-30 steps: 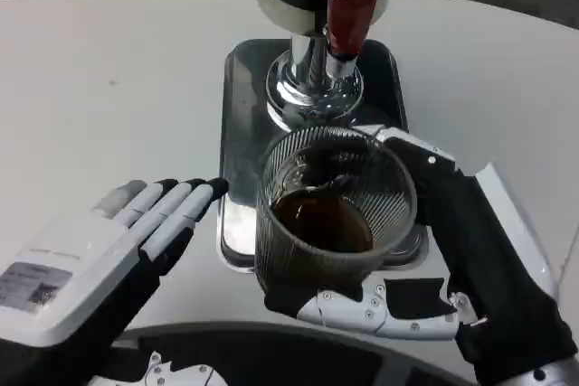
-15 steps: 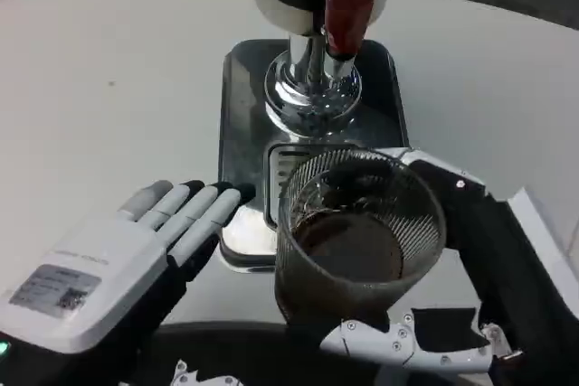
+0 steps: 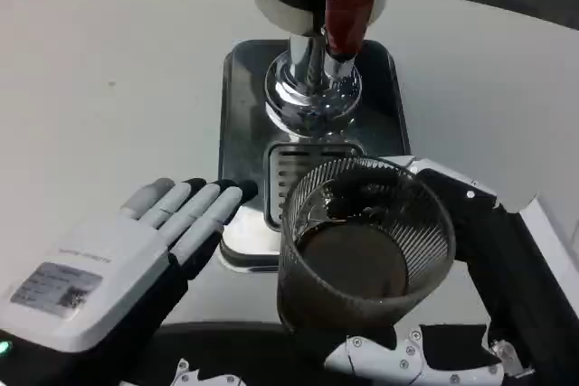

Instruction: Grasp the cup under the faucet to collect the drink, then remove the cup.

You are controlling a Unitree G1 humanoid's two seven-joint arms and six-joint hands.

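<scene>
Filled cup (image 3: 366, 246) held at the near edge of the white table (image 3: 109, 70).
The right hand (image 3: 470, 314) wraps the ribbed glass, fingers closed round its far side, dark drink inside. Beyond those fingers stands the faucet (image 3: 330, 29) on its dark drip tray (image 3: 244, 115). The left hand (image 3: 118, 259) lies flat, fingers straight and together, holding nothing, tips beside the tray.

The only writing sits on a small grey sticker (image 3: 52, 287) and in a faint line beside it on the white back of the left hand (image 3: 109, 264). The sticker has a few tiny lines of print and a little square code, but they are far too small and blurry to read. No other words, numbers or signs can be read on anything else in the head view.
</scene>
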